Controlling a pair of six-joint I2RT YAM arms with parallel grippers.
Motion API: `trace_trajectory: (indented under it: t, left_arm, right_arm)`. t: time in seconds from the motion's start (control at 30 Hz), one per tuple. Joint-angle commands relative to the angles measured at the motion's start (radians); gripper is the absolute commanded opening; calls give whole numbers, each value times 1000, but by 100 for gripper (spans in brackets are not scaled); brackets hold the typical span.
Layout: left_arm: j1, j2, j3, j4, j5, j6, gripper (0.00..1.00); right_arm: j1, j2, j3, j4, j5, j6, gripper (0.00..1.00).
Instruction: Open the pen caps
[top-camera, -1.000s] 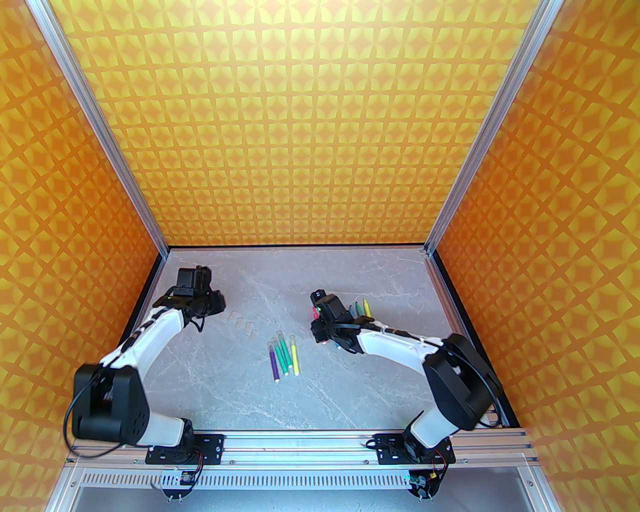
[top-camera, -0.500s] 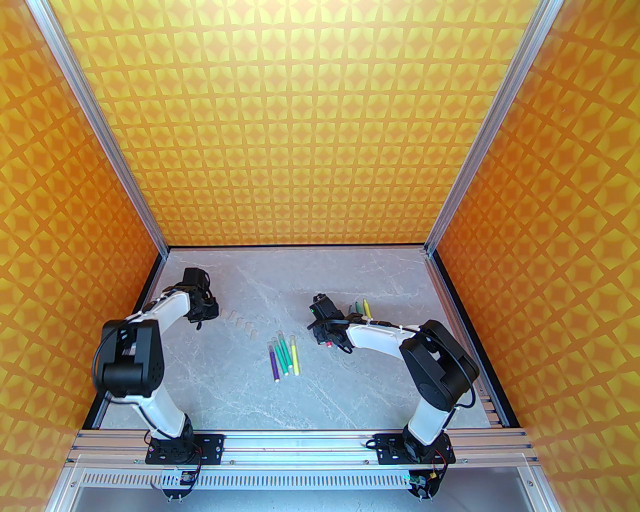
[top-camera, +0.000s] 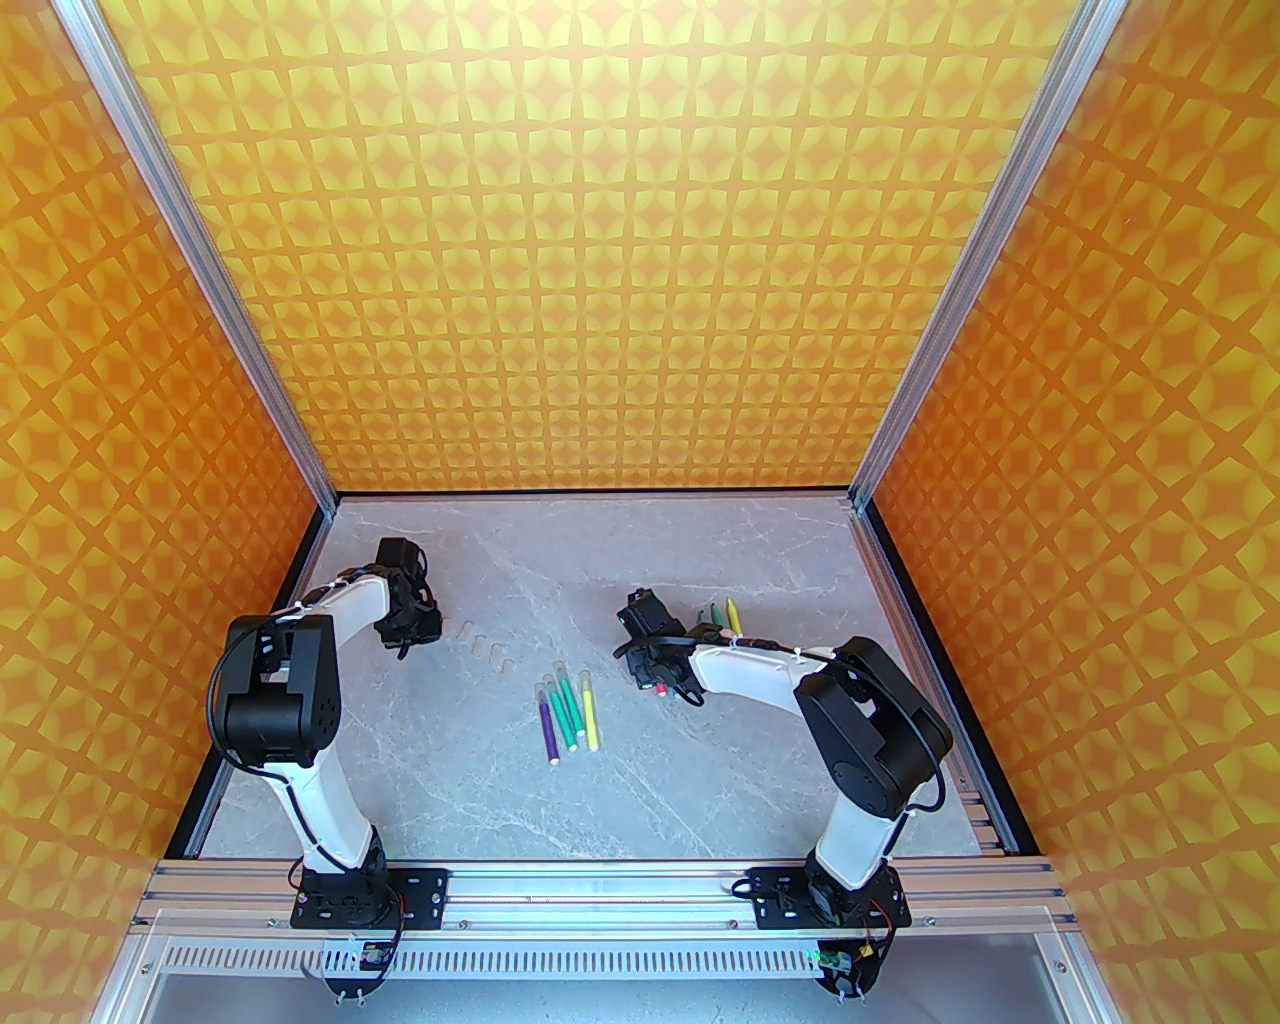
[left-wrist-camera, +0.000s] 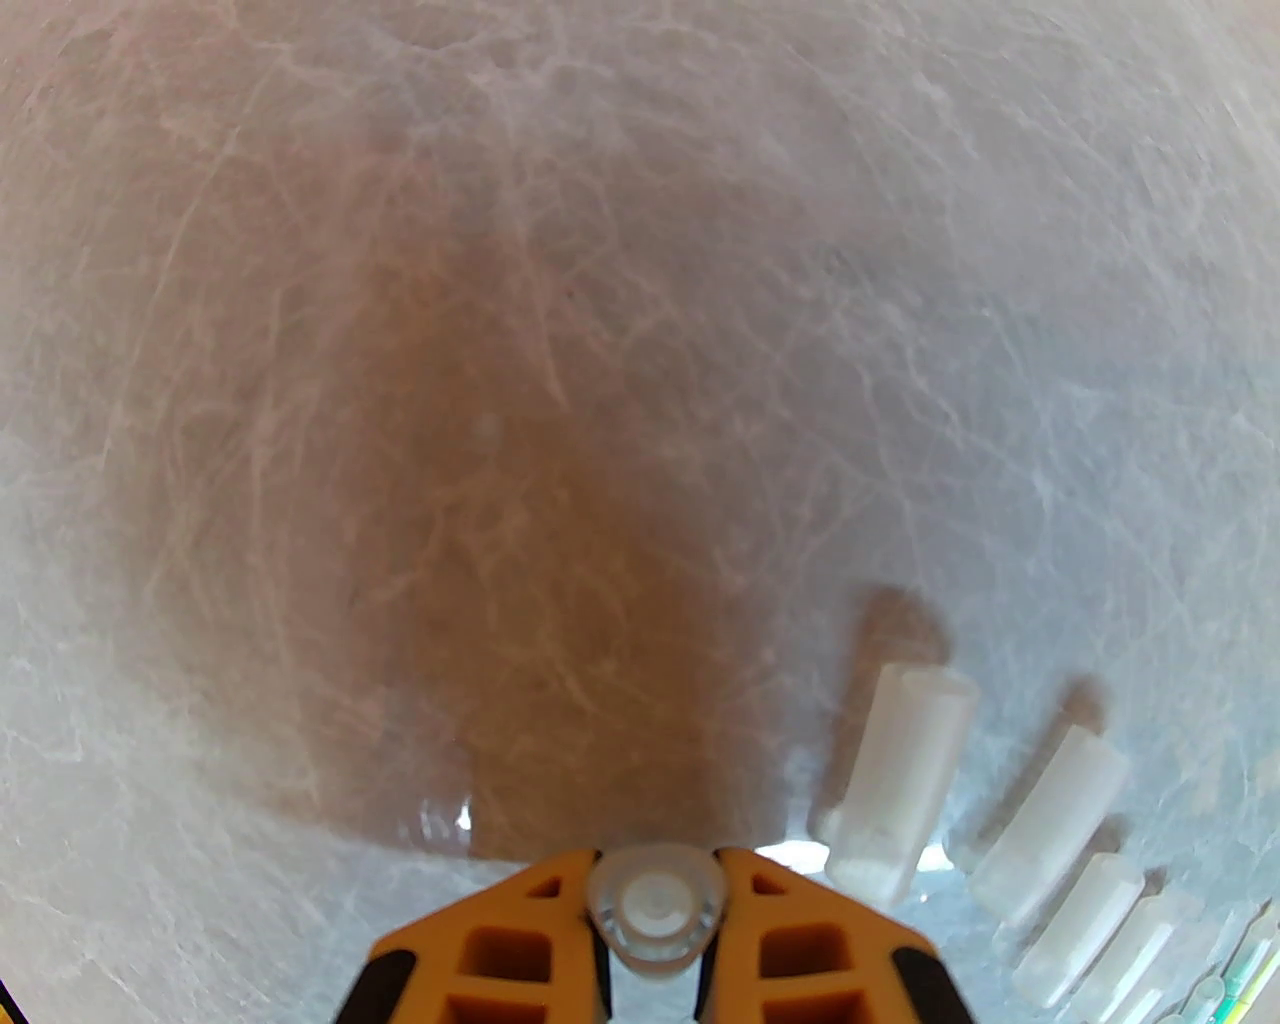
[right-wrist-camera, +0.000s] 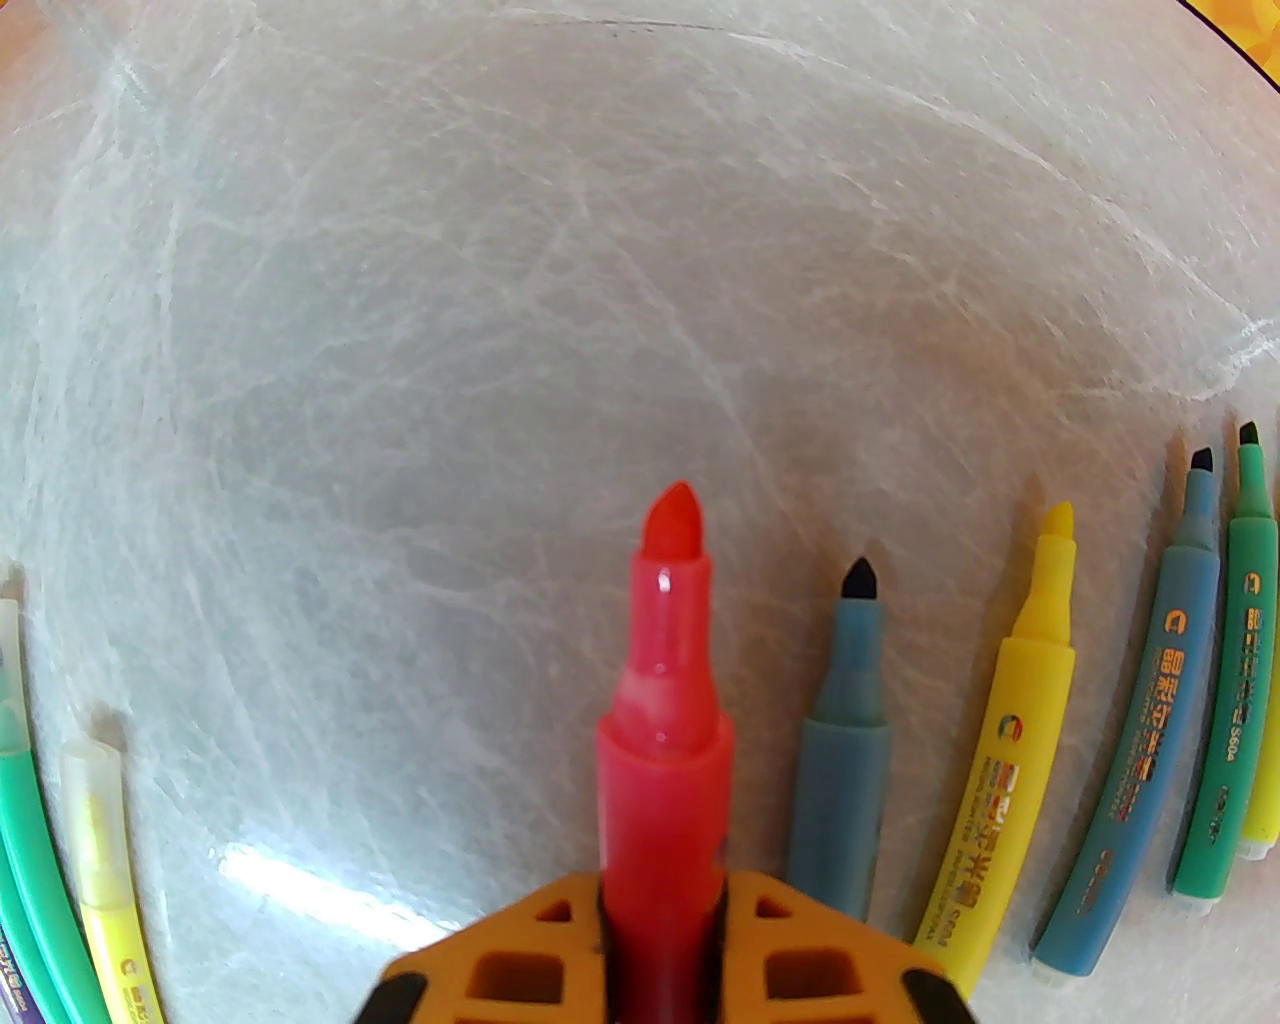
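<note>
While the left tool (left-wrist-camera: 655, 868) pinches one clear pen cap (left-wrist-camera: 655, 915) end-on between its orange fingers (left-wrist-camera: 540, 890) above the counter (left-wrist-camera: 500, 300), a row of loose pen caps (left-wrist-camera: 900, 770) lies on the counter just right of it, not touching it. Right tool (right-wrist-camera: 663, 905) is clamped on an uncapped red marker (right-wrist-camera: 665, 690), tip pointing away; other uncapped markers (right-wrist-camera: 1035, 700) lie flat to its right.

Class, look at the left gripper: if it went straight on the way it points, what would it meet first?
Most likely the table. The left gripper, shut on a cap, aims at bare stone; the loose caps lie to its right. Depth is unclear.
</note>
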Motion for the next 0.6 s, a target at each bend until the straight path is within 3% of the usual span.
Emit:
trace_trajectory:
  t: [0.0, 0.27, 0.57]
  left_arm:
    - [7, 10, 14, -22, -5, 16, 23]
    - [7, 1, 6, -20, 11, 8, 35]
    - [7, -142, -49, 11, 52, -1, 58]
  right_arm:
    - [-6, 7, 21, -37, 21, 7, 23]
    - [-5, -24, 44, -100, 21, -2, 36]
    - [9, -90, 79, -182, -14, -22, 41]
